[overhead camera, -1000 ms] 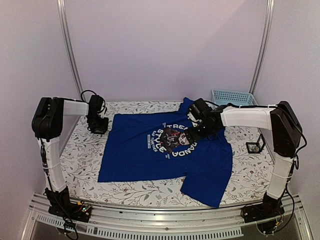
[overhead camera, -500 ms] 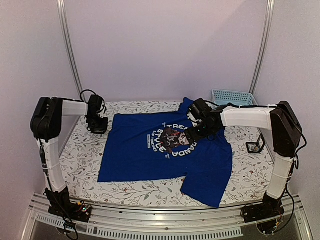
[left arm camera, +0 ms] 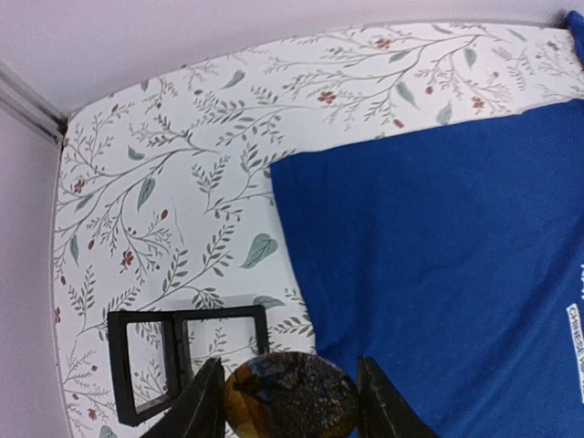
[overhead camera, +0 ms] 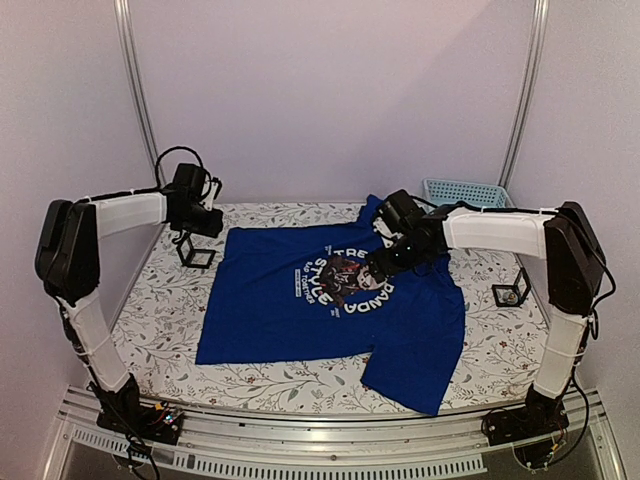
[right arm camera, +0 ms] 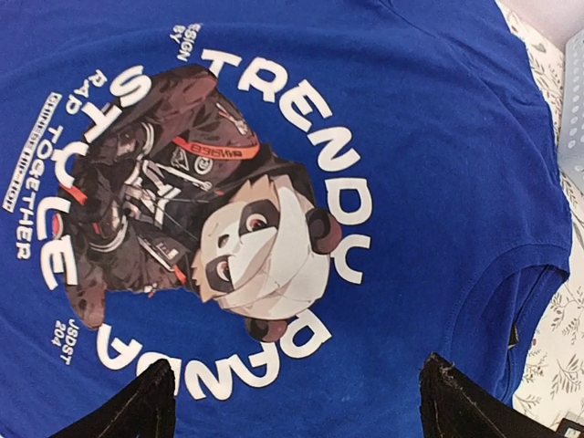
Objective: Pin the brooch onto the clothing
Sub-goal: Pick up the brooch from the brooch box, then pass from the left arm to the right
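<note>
Holding: left gripper point(left arm camera: 290, 374) is clamped on a round amber-and-dark brooch point(left arm camera: 290, 403), up in the air over the far left corner
Below it: open black case point(left arm camera: 185, 358) lying on the floral table point(left arm camera: 182, 137), just beside the edge of the blue T-shirt point(left arm camera: 438, 255)
Shirt: spread flat mid-table, panda print point(right arm camera: 246, 246) facing up, white lettering around it
Right gripper point(right arm camera: 299, 365): fingers spread wide, nothing between them, hanging right over the print
Other stuff: light blue basket point(overhead camera: 465, 192) at the far right, small black frame point(overhead camera: 510, 292) on the table by the right arm
</note>
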You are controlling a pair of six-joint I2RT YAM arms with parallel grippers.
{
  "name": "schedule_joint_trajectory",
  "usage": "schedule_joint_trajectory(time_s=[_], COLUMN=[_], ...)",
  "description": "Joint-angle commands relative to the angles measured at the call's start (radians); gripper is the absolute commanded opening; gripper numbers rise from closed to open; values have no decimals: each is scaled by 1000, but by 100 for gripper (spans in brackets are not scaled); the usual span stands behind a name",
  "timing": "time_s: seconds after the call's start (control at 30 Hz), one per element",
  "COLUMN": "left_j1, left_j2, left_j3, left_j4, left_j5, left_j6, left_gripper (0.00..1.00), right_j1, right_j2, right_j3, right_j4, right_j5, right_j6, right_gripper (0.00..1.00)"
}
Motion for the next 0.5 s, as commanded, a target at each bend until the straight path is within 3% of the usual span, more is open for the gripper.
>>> schedule_joint_trajectory(time_s=[0.0, 0.2, 0.47], left_j1=[-119, -299, -528], left_j2=[-108, -199, -246], left_j3=[-40, -69, -87], left_j4=[65, 118, 187], left_j5=[64, 211, 270], left_j6=[99, 205, 333], left_gripper=[37, 38, 38], right_j1=[-27, -63, -77], right_j2=[-79, -139, -194], right_j3=[66, 105, 122], right_j4=[-1, 6, 31], right_j5=[-98, -254, -460], right_j6=[36, 91, 186], right_gripper=[91, 91, 87])
